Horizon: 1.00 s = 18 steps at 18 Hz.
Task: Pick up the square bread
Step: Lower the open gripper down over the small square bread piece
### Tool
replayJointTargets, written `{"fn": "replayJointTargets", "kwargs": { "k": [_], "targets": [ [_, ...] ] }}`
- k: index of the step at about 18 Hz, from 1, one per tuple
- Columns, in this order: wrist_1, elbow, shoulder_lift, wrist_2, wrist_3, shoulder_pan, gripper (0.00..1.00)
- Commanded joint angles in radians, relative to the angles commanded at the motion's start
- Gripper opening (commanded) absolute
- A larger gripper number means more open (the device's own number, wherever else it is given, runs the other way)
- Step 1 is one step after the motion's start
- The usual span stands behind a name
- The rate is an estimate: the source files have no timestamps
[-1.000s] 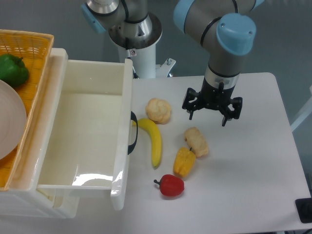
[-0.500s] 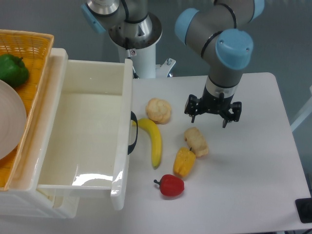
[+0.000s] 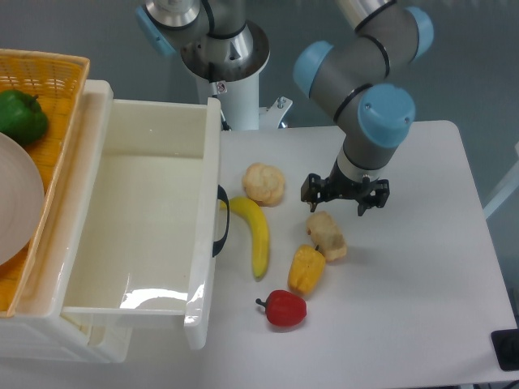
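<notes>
Broadly, the white tabletop (image 3: 422, 267) carries everything: a deep white plastic bin (image 3: 138, 219) at left, then a yellow banana (image 3: 255, 231), a round puffy pale bun (image 3: 264, 183), a yellow pepper (image 3: 306, 270) and a red pepper (image 3: 283, 308). The blocky pale-tan square bread (image 3: 327, 235) lies untouched, touching the yellow pepper's upper end. The black two-finger hand (image 3: 344, 200) hovers just above it, fingers spread and empty. Lowering, closing and lifting all remain.
</notes>
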<state>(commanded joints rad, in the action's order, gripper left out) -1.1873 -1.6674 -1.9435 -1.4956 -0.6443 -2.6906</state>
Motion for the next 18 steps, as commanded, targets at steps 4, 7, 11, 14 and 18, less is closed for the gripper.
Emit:
{"fn": "replayJointTargets", "kwargs": {
  "k": [4, 7, 11, 14, 18],
  "targets": [
    [0.009, -0.011, -0.021, 0.005, 0.049, -0.008, 1.0],
    [0.018, -0.009, -0.044, 0.006, 0.068, -0.006, 1.0],
    [0.025, -0.012, -0.061, 0.006, 0.064, -0.003, 1.0],
    [0.025, -0.014, -0.071, 0.006, 0.069, -0.002, 1.0],
    [0.057, -0.02, -0.086, 0.008, 0.074, 0.005, 1.0]
  ]
}}
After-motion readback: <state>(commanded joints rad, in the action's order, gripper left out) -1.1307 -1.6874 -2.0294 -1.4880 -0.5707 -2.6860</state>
